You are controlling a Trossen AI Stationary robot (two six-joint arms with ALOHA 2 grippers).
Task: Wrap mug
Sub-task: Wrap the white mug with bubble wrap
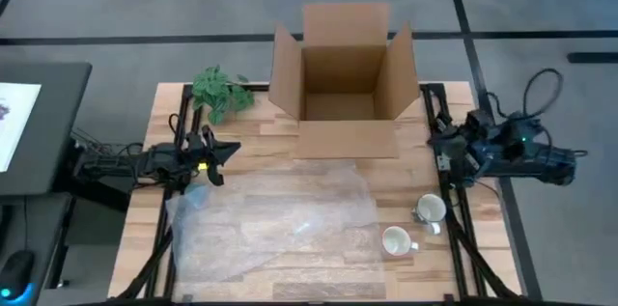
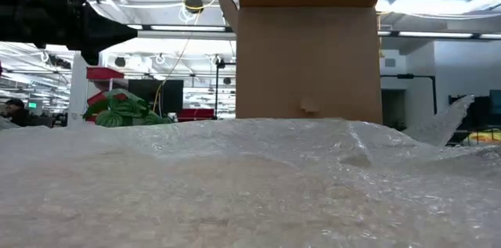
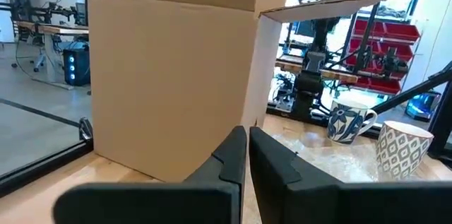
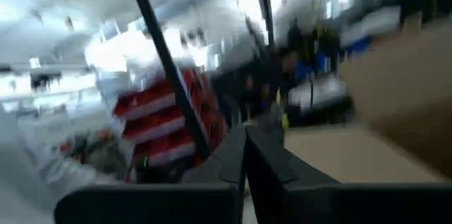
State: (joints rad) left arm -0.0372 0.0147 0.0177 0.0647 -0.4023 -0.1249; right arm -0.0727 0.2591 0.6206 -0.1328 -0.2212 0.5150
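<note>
Clear bubble wrap (image 1: 275,219) spread flat over front-middle of wooden bench (image 1: 425,267). Two mugs beside its right edge, not on it: patterned mug (image 1: 396,240) nearer front, blue-marked mug (image 1: 430,209) just behind. Open cardboard box (image 1: 343,79) at back centre; green plant (image 1: 220,92) to its left. Left gripper (image 1: 224,156) clenched, empty, at wrap's left back corner. Right gripper (image 4: 245,155) at right bench edge, fingers pressed together, empty.

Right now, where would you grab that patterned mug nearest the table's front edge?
Probably the rim of the patterned mug, from straight above. It stands upright with its mouth open, its handle points toward the right edge, and the bubble wrap lies on its other side, so a top grasp looks clear.
</note>
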